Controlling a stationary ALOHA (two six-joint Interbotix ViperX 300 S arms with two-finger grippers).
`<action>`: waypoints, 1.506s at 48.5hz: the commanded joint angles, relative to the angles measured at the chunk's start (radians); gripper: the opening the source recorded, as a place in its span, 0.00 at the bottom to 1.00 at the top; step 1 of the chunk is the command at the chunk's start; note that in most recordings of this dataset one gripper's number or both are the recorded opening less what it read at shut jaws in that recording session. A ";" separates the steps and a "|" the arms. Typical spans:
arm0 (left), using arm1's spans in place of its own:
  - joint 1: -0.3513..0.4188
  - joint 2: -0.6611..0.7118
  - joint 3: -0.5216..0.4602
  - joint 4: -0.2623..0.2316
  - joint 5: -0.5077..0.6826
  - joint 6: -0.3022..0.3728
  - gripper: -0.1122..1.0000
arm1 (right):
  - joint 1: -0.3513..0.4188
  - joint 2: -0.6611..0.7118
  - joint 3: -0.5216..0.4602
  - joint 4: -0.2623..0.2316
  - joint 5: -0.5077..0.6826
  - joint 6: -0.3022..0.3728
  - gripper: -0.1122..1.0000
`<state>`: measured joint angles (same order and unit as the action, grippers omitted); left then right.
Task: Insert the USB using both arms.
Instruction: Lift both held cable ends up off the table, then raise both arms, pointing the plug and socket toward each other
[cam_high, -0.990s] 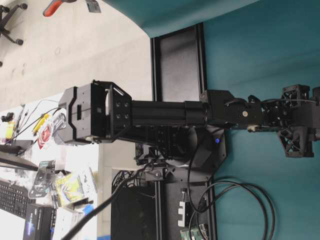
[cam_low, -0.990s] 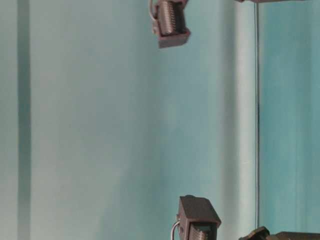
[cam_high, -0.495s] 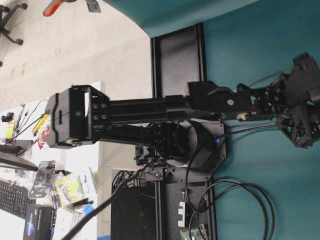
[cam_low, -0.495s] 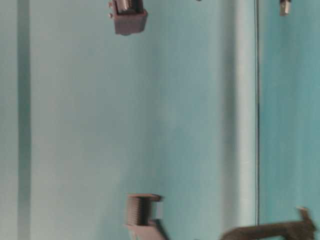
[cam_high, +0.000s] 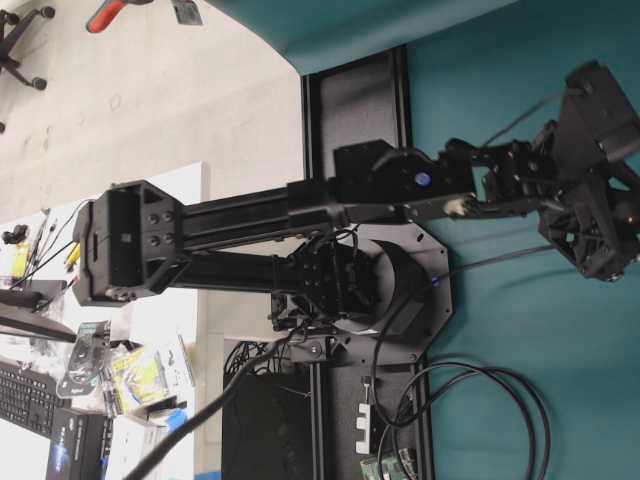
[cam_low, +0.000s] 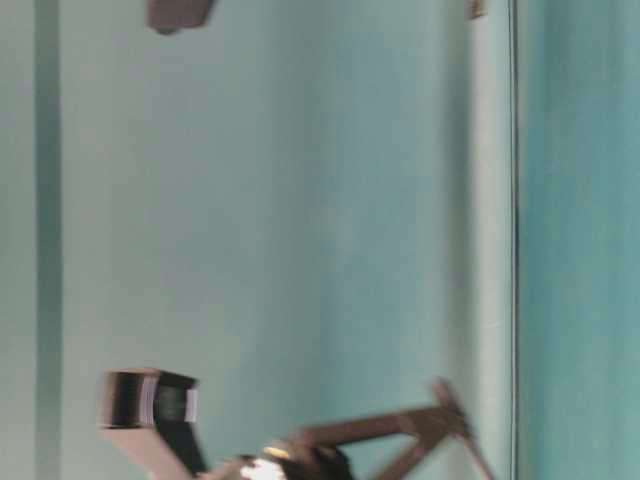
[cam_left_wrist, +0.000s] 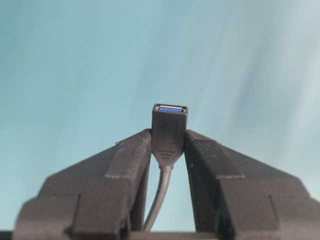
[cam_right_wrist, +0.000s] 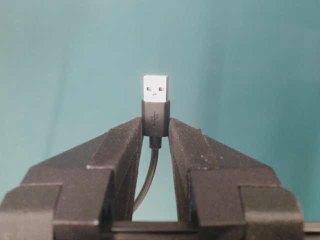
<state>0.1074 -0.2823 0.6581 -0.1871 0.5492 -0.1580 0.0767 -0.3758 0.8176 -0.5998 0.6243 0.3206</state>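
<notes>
Fingers (cam_left_wrist: 131, 165) of the left gripper (cam_left_wrist: 168, 155) pinch a USB socket (cam_left_wrist: 169, 131), blue opening facing outward, cable trailing back between them. Right gripper (cam_right_wrist: 155, 135) clamps a USB plug (cam_right_wrist: 155, 105), metal tip beyond the fingertips. One arm (cam_high: 300, 205) reaches over the teal table (cam_high: 500, 330).

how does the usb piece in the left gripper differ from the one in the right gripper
The left gripper holds a female USB socket: an all-black shell with an open end showing a blue insert. The right gripper holds a male USB plug: a bare silver metal tip above a black collar with the USB logo. Both stand upright, pinched between the fingers, with a dark cable hanging below.
</notes>
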 joint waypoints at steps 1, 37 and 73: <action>0.031 -0.046 -0.034 -0.084 0.017 0.054 0.31 | 0.031 -0.026 -0.032 -0.123 0.048 0.072 0.29; 0.373 0.183 0.057 -1.080 0.508 0.868 0.31 | 0.216 0.147 0.011 -0.669 0.295 0.476 0.29; 0.472 0.474 -0.158 -1.261 0.696 1.134 0.31 | 0.311 0.295 0.035 -0.891 0.529 0.565 0.29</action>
<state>0.5538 0.1963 0.5246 -1.4174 1.2272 0.9449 0.3866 -0.0936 0.8575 -1.4603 1.1259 0.8805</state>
